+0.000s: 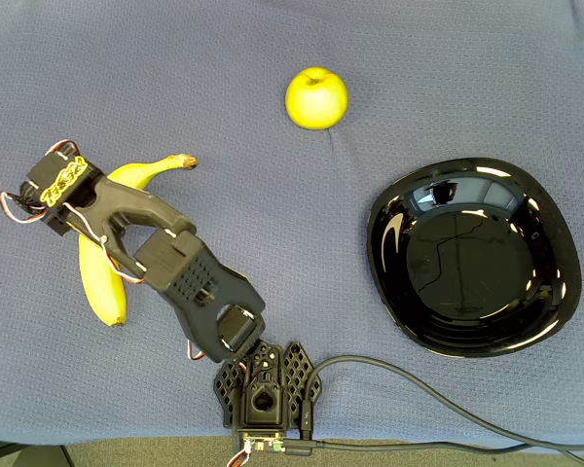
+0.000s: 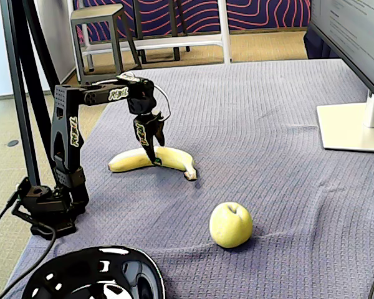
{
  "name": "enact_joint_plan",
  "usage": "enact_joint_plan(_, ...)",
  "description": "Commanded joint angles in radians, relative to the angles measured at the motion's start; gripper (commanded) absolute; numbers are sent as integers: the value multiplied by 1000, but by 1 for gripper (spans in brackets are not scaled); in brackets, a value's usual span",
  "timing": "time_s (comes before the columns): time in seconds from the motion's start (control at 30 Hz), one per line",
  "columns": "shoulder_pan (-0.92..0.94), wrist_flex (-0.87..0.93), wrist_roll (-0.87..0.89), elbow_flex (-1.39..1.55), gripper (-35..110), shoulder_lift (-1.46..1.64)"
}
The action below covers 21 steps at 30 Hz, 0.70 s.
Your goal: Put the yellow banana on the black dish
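1. One banana, one arm: the yellow banana [image 1: 101, 275] lies flat on the cloth, and the gripper [image 2: 153, 156] stands directly over its middle, pointing down, tips at or just above the peel; contact can't be confirmed.
2. Banana's long axis in the overhead view runs from the stem tip near the apple side, curving down toward the table's near edge; the arm's wrist crosses over it, hiding the mid-section.
3. Gripper state: the fingers are about half open around the banana's middle, but whether they are clamped on it is too small to tell.
4. Relative to the banana, the black dish [image 1: 472, 257] sits well apart, on the far side of the arm's base, empty; the move would need a lift and a long swing across.
5. Green-yellow apple [image 1: 316, 97] lies between them but off the direct line, away from the base.
6. Surface: blue-grey woven cloth [image 1: 273, 224], flat. Room behind: a stool [image 2: 106, 28] and a monitor stand [image 2: 352, 128] on the table's edge.
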Motion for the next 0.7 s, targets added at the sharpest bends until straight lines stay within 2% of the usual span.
enact_joint_plan(0.0, 17, -18, -2, -18, 28, 2)
enact_joint_plan(0.43, 15, -38, -5, -15, 25, -43)
enact_joint_plan(0.5, 17, -38, -5, -17, 20, -44)
enact_joint_plan(0.57, 17, -38, 3, -21, 8, -44)
enact_joint_plan(0.67, 15, -34, 11, -32, 3, -44)
